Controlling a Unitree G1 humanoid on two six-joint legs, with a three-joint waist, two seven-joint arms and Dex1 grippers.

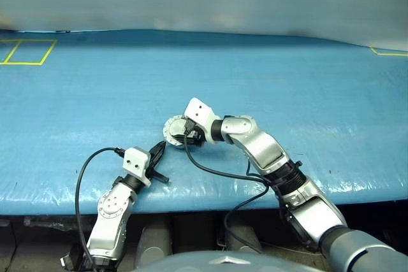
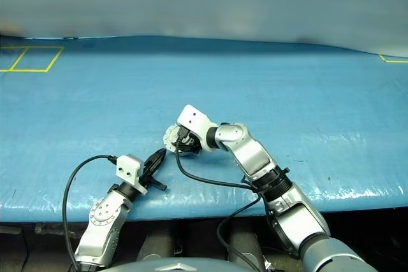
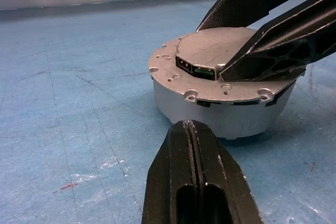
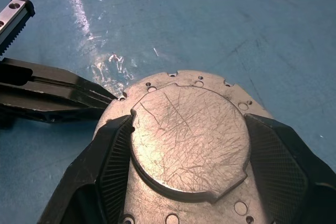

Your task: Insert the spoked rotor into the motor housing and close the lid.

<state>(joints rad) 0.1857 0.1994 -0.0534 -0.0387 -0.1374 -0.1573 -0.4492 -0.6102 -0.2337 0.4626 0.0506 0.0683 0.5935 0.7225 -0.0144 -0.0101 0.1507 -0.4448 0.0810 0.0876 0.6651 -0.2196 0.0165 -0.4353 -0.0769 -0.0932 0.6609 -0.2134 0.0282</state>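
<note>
The lid (image 4: pixel 189 140) lay closed on the motor housing (image 3: pixel 210 111); the right tool (image 4: pixel 189 161) apparently gripped the lid's raised centre circle, the left tool (image 3: pixel 190 129) pressed together beside the housing.

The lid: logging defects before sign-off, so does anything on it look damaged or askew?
The lid sits flat and closed on the motor housing, not askew. Its raised centre circle is crisscrossed with fine scratches; nothing else stands out.
</note>
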